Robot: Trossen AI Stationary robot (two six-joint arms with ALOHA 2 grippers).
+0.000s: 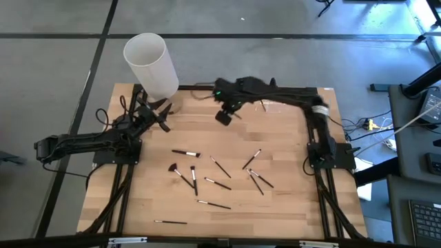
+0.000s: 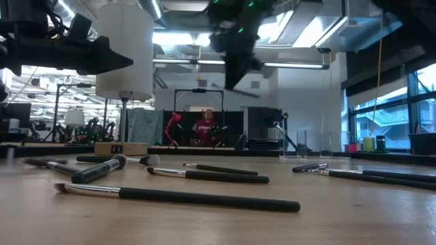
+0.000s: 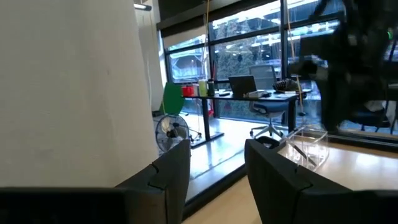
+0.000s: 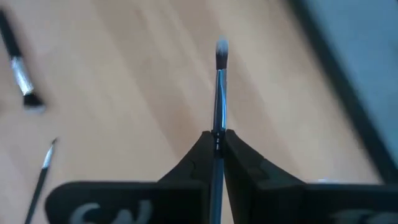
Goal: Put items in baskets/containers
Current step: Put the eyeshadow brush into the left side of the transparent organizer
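From above, the right claw (image 1: 224, 117) hangs over the back of the table (image 1: 289, 200), and brushes (image 1: 207, 183) lie spread across the middle. The left claw (image 1: 160, 116) sits by the tall white tube (image 1: 151, 65). From table height, brushes (image 2: 177, 197) lie flat. The left wrist view shows its fingers (image 3: 171, 171) apart, holding nothing, with the clear box (image 3: 308, 147) ahead. The right wrist view shows fingers (image 4: 196, 158) pinched on one brush (image 4: 220, 93).
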